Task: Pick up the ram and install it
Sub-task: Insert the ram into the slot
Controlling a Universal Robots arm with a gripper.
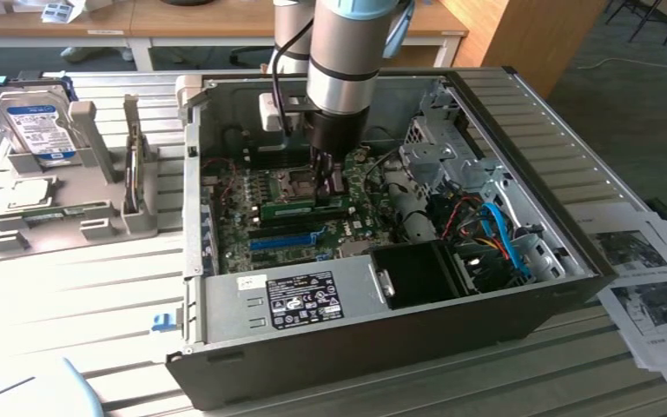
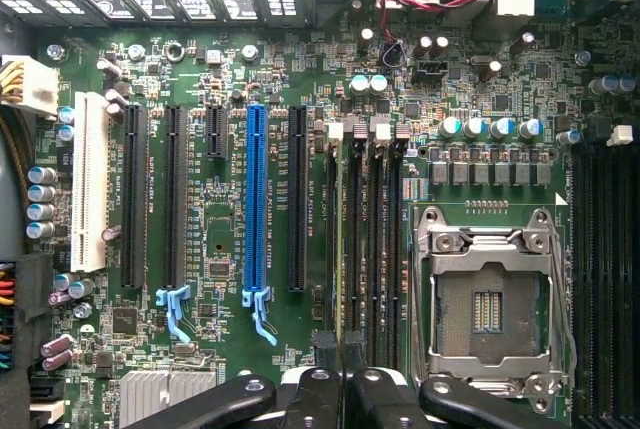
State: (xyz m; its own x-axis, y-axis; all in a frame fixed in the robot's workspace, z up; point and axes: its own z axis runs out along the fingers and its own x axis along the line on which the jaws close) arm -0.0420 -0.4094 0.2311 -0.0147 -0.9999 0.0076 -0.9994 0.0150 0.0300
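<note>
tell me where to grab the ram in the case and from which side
Probably take the ram by its upper long edge near mid-length, pinching the two flat faces, coming straight down through the open side of the case. It seems to stand on edge, thin and long, with walls all round, so only the top is free.

An edge cuts off most of the pincer (image 2: 338, 349).

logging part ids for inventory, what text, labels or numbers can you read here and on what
No text here can be quoted with confidence.
Label on the hard drive: too blurred to read.
Sticker on the power supply: too blurred to read.
White lettering on the motherboard: too small to read.
Printed sheets: too small to read.
</note>
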